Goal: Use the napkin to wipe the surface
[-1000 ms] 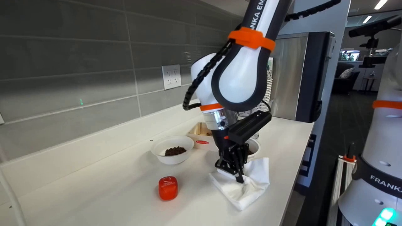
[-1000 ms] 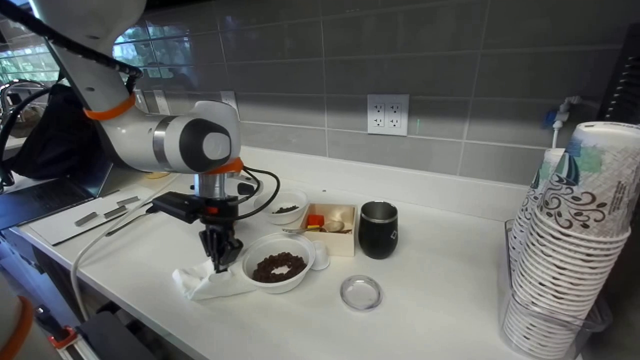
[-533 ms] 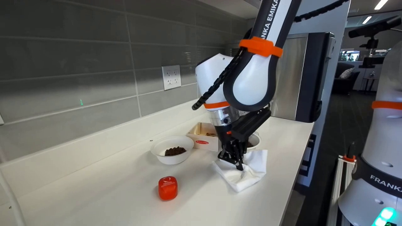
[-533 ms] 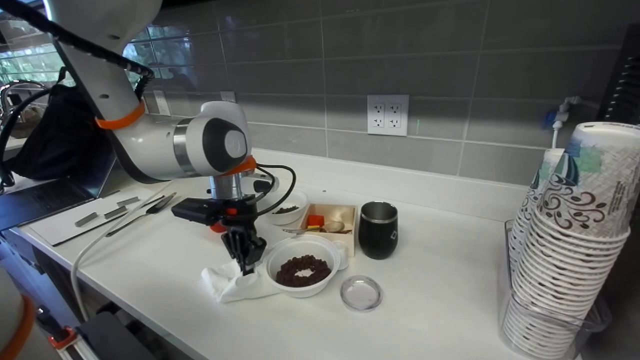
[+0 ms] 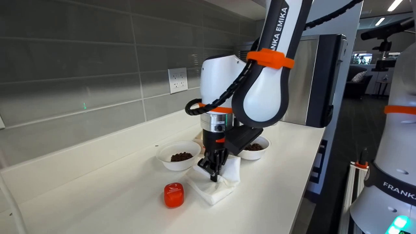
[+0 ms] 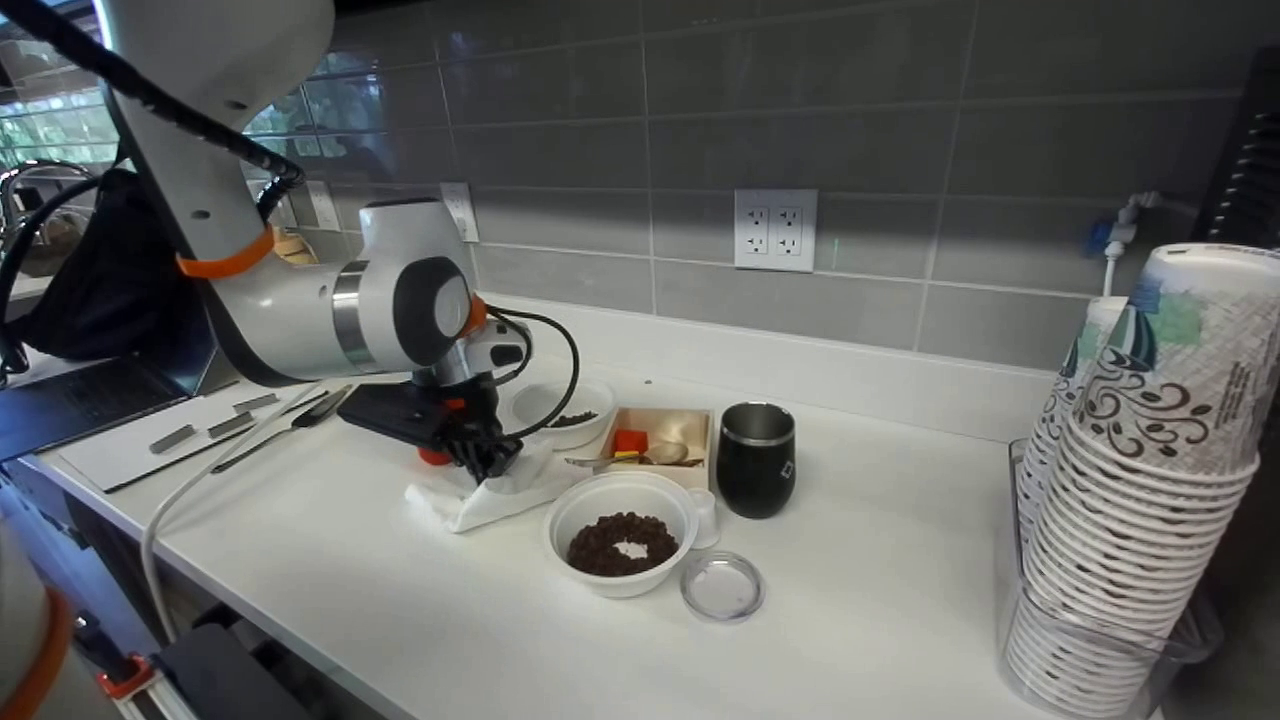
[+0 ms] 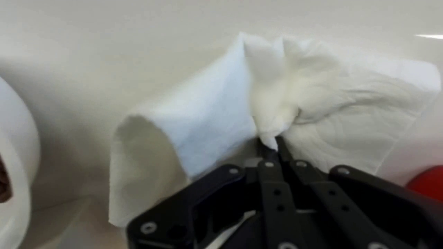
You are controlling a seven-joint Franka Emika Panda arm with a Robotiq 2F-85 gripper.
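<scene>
The napkin, a crumpled white sheet, lies on the off-white countertop surface in both exterior views, napkin (image 5: 213, 191) (image 6: 505, 503) and surface (image 5: 130, 201) (image 6: 850, 640). My gripper (image 5: 214, 178) (image 6: 488, 475) points down and is shut on the napkin's bunched middle. In the wrist view the fingertips (image 7: 273, 147) pinch a fold of the napkin (image 7: 211, 128), and its sides spread out left and right over the surface (image 7: 121, 52). The napkin's left part stands up in a curl. The part behind the fingers is hidden.
A white bowl (image 5: 175, 166) stands by the napkin's wall side. Another bowl (image 5: 255, 155) (image 6: 595, 500) with dark contents stands beyond the napkin. A red container (image 5: 174, 195) (image 7: 431, 183) sits near. A wooden box (image 6: 690, 425), black tumbler (image 6: 757, 465) and clear lid (image 6: 722, 587) stand nearby.
My gripper and the napkin first moved along the counter, and the nearer bowl shifted the same way. Then they moved toward the wall and the red container, away from that bowl.
</scene>
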